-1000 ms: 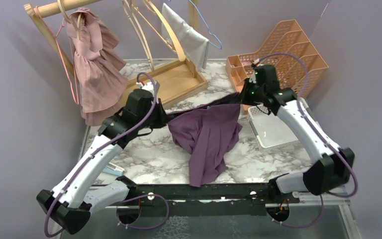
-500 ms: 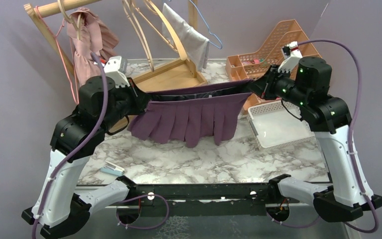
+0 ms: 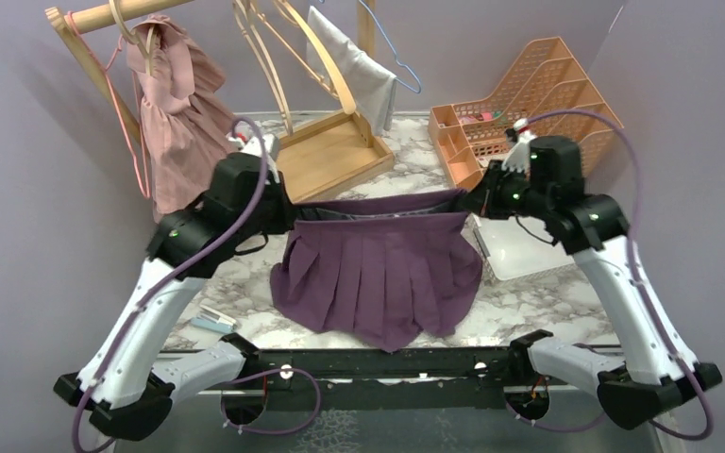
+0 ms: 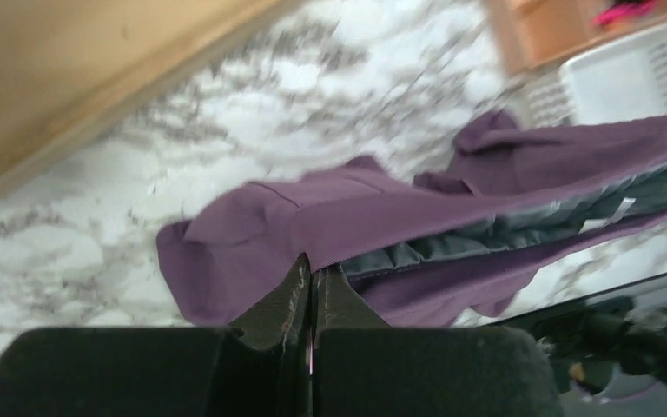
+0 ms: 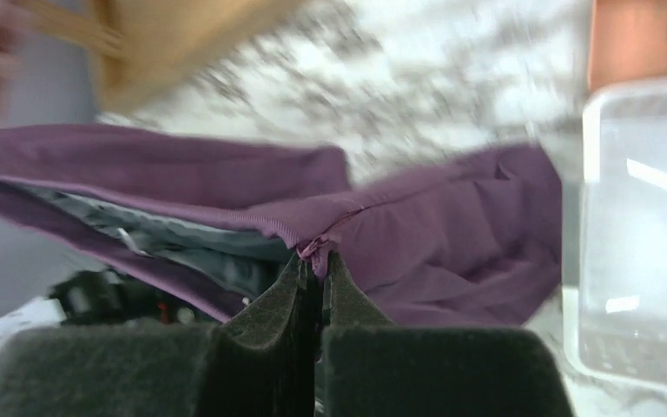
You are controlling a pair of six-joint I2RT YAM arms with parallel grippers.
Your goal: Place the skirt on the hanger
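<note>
The skirt [image 3: 378, 274] (purple, pleated, with a grey lining visible inside the waistband) hangs spread out between the two arms, above the middle of the marble table [image 3: 566, 302]. Its waistband is pulled into a nearly straight horizontal line. The hem falls toward the near edge of the table, and whether it rests on the surface cannot be told.

At the far left, a wooden rack [image 3: 85, 57] carries a pink dress [image 3: 175, 123]. Below it, near the front-left corner of the table, lies a small flat item [image 3: 212, 321] too small to identify.

The left gripper [image 3: 288, 215] is clamped on the left end of the waistband. In the left wrist view its fingers [image 4: 274, 313] are pressed together with the fabric edge pinched between the tips.

Behind the skirt, wooden hangers [image 3: 283, 57] lean over a shallow wooden tray [image 3: 330, 151]. Just to the right of them hang a pale grey cloth [image 3: 359, 71] and a blue wire hanger [image 3: 398, 58]. The skirt is well apart from all of these.

The right gripper [image 3: 472, 203] is clamped on the right end of the waistband. In the right wrist view its fingers [image 5: 265, 317] meet on the seam at the top edge.

A white bin [image 3: 529, 250] sits on the table just beside that end of the skirt. An orange organiser [image 3: 529, 94] stands behind it at the far right.
</note>
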